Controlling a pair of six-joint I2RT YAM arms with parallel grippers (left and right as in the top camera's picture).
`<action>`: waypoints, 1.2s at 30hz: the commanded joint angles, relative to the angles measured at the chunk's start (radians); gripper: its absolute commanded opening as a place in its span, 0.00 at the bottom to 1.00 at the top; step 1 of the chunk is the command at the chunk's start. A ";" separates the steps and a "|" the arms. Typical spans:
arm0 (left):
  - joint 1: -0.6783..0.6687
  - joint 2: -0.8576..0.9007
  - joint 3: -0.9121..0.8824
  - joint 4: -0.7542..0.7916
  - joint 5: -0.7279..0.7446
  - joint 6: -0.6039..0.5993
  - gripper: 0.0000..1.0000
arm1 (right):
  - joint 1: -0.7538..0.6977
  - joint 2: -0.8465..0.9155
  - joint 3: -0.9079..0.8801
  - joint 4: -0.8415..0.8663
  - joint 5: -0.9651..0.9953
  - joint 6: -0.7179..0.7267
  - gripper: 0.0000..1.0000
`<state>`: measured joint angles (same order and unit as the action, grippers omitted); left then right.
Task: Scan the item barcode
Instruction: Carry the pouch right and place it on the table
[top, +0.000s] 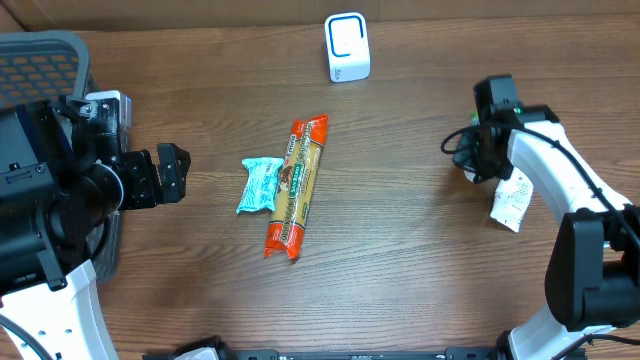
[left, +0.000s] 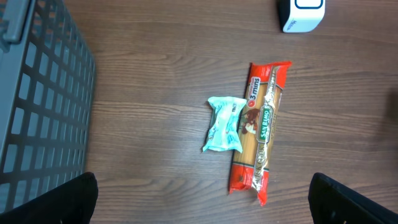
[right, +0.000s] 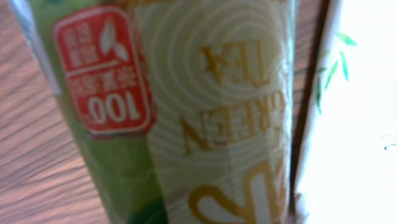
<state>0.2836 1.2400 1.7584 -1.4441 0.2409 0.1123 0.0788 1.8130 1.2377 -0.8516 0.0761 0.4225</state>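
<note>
In the right wrist view a green tea packet (right: 205, 118) with a red label fills the frame, pressed close to the camera and hiding my fingers. From overhead it shows as a small bit of green in my right gripper (top: 494, 170), which is shut on it at the table's right side. The white barcode scanner (top: 347, 47) stands at the far middle of the table. At the left, my left gripper (top: 172, 173) is wide open and holds nothing. Its dark fingertips (left: 74, 199) frame wood and the pasta packet's end in the left wrist view.
A long red and orange pasta packet (top: 297, 185) lies mid-table with a small teal packet (top: 258, 185) against its left side. Both also show in the left wrist view, the pasta packet (left: 261, 134) and the teal packet (left: 224, 123). A grey basket (top: 45, 55) sits at the far left.
</note>
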 joint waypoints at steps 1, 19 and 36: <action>0.004 -0.003 -0.004 0.002 0.011 0.019 1.00 | -0.022 -0.021 -0.066 0.077 0.001 -0.008 0.04; 0.004 -0.003 -0.004 0.002 0.011 0.019 0.99 | -0.069 -0.049 0.128 -0.215 -0.102 -0.070 0.84; 0.004 0.002 -0.004 0.002 0.012 0.019 0.99 | 0.235 0.018 0.254 -0.089 -0.418 -0.061 0.90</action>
<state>0.2836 1.2400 1.7584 -1.4437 0.2405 0.1123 0.2607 1.7966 1.4979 -0.9653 -0.3099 0.3264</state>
